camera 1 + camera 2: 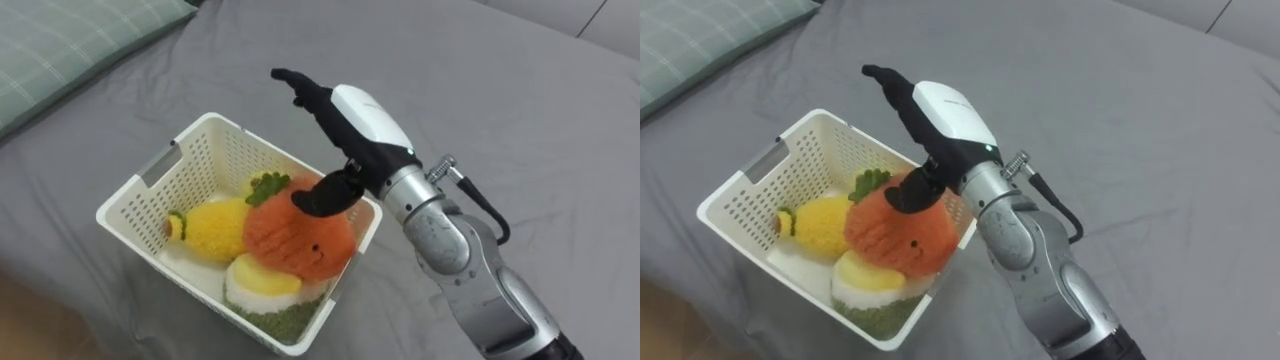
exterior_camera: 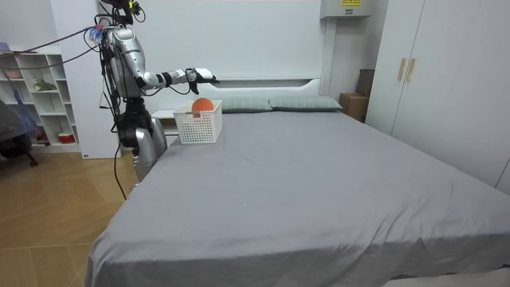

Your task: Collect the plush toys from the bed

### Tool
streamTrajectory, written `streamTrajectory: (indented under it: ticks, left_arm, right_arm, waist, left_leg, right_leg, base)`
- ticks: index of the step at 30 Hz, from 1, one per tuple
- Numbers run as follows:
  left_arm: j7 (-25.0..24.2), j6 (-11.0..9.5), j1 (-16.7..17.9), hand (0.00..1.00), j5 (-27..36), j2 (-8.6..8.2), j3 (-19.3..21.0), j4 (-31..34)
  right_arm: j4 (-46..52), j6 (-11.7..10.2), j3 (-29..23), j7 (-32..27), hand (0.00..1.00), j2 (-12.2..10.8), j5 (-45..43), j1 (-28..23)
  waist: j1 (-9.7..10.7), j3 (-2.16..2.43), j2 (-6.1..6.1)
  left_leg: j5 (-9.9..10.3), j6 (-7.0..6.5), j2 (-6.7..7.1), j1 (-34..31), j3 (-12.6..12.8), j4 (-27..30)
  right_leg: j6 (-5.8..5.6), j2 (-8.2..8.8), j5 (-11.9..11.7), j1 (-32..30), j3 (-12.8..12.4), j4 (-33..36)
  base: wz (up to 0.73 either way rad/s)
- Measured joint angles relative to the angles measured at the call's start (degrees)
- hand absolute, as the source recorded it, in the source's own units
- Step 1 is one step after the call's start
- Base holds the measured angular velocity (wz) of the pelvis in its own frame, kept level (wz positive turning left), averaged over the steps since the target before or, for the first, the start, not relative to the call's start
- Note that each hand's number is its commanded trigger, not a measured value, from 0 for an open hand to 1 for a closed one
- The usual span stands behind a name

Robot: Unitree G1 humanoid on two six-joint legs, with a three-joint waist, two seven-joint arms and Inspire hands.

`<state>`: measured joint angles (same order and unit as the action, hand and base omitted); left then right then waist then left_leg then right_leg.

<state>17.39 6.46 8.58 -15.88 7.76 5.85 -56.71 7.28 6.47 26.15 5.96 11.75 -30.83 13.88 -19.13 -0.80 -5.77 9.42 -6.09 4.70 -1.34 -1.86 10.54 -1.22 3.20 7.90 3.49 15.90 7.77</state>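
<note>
1. The right hand point(image 1: 365, 125) comes in from the lower right and hangs over the far right corner of the white basket point(image 1: 150, 180). Its fingers point(image 1: 300, 90) are stretched out straight, pointing away from the robot. The thumb point(image 1: 325, 195) angles downward, and the hand has hold of nothing.
2. Directly under the thumb sits an orange plush toy point(image 1: 295, 238). It is round and fuzzy, with stitched lines on its front and a tuft of green leaves at its top. It lies highest of the toys, bulging above the basket's rim. I cannot tell whether the thumb touches it or hangs just clear.
3. To the left of the hand, lower in the basket, lies a yellow plush toy point(image 1: 215, 228). It is oval and shaggy, and a small green-and-dark end points toward the basket's left wall.
4. Nearer the robot than the hand, tucked below the orange toy, is a white and yellow toy point(image 1: 262, 280). It is a pale round shape with a yellow top and a green base, resting against the basket's near corner.
5. The basket has slotted walls and a handle cut-out. It stands on the grey bed point(image 1: 500, 90), beneath the hand and to its left. A pale green checked pillow point(image 1: 70, 50) lies well off to the hand's left.
6. In the room view the robot stands upright at the bed's side near its head end, with the arm held out level over the basket.
</note>
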Motion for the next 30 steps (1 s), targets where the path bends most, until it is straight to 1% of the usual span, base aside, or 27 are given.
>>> streamTrajectory:
  ticks: [11,12,16,22,23,24,25,26,27,29,30]
  left_arm:
    - [0.61,-0.12,0.05,0.0,-0.01,0.14,1.09,-0.01]
    - [0.64,-0.13,0.06,0.0,-0.01,0.15,1.09,0.0]
    - [1.1,-0.17,0.06,0.0,0.0,0.15,1.1,0.23]
    - [2.38,-0.68,0.07,0.0,0.69,0.47,1.11,-0.61]
    - [2.38,-0.69,0.04,0.0,0.68,0.52,1.23,-0.82]
    - [2.37,-0.71,-0.01,0.0,0.66,0.55,1.31,-0.9]
    - [2.37,-0.82,0.0,0.0,0.66,0.56,1.39,-0.97]
    - [2.33,-1.26,0.59,0.0,0.65,0.44,2.2,-1.27]
    - [2.32,-1.78,0.95,0.0,0.66,0.14,3.35,-1.32]
    - [2.33,-2.31,1.72,0.0,0.67,0.11,4.22,-1.48]
    - [2.38,-2.54,2.53,0.0,0.67,0.15,5.09,-1.55]
  right_arm:
    - [0.0,-0.08,-0.04,-0.14,0.0,0.27,-1.19,-0.6]
    - [0.0,-0.09,-0.05,-0.14,0.0,0.32,-1.07,-0.6]
    - [0.0,-0.11,-0.38,-0.43,0.0,0.34,-0.7,-0.6]
    - [0.01,-0.53,-1.71,-2.91,0.0,0.65,3.93,-0.74]
    - [0.01,-0.7,-2.6,-3.33,0.0,0.99,6.22,-0.99]
    - [0.01,-0.79,-3.89,-3.62,0.0,1.33,8.52,-1.5]
    - [0.02,-0.94,-4.71,-3.75,0.0,1.38,9.25,-1.97]
    - [0.19,-1.6,-6.46,-4.46,0.0,1.35,10.25,-3.46]
    - [0.29,-2.65,-8.67,-5.37,0.0,1.37,11.2,-5.35]
    - [0.28,-3.19,-11.88,-7.02,0.0,1.39,13.49,-7.65]
    - [0.28,-3.23,-13.61,-8.3,0.0,1.43,14.72,-8.63]
  waist:
    - [-0.01,-0.11,0.16]
    - [-0.01,0.01,-0.01]
    - [0.05,0.1,-0.15]
    - [1.76,0.13,-0.2]
    - [1.93,0.11,-0.17]
    - [2.29,-0.01,0.0]
    - [2.71,0.1,-0.16]
    - [3.05,0.15,-0.23]
    - [3.15,0.16,-0.25]
    - [3.61,0.03,-0.04]
    - [4.57,-0.02,0.1]
  left_leg:
    - [0.0,0.0,0.0,-0.01,0.0,0.04]
    - [0.0,0.0,0.0,0.0,0.0,0.04]
    - [0.0,0.0,0.0,0.0,0.0,0.05]
    - [0.0,0.0,-0.02,0.86,0.14,-0.01]
    - [0.0,0.0,-0.02,1.2,0.18,-0.05]
    - [0.0,0.0,-0.02,1.53,0.21,-0.11]
    - [0.0,0.0,-0.02,1.64,0.18,-0.11]
    - [0.0,0.0,-0.06,1.86,0.26,-0.12]
    - [0.01,-0.01,-0.07,2.11,0.59,-0.24]
    - [0.02,-0.03,-0.17,2.21,1.32,-0.25]
    - [0.02,-0.04,-0.19,1.98,1.6,-0.25]
  right_leg:
    - [0.0,0.01,0.0,0.01,-0.09,0.01]
    - [0.0,0.01,0.0,0.01,-0.08,0.01]
    - [0.0,0.0,0.0,0.02,-0.06,0.0]
    - [0.0,0.0,0.0,0.85,-0.33,-0.01]
    - [0.0,0.01,0.0,1.17,-0.37,-0.03]
    - [0.0,0.01,0.0,1.41,-0.37,-0.04]
    - [0.0,0.01,0.0,1.52,-0.35,-0.04]
    - [-0.01,0.01,-0.01,1.66,-0.38,-0.04]
    - [-0.03,0.0,-0.03,1.77,-0.96,-0.03]
    - [-0.13,-0.08,-0.09,1.69,-1.88,0.0]
    - [-0.16,-0.07,-0.11,1.46,-2.23,0.07]
  base:
    - [0.0]
    - [0.0]
    - [0.0]
    - [-0.01]
    - [-0.03]
    - [0.0]
    - [0.0]
    - [-0.05]
    - [-0.09]
    - [-0.2]
    - [-0.19]
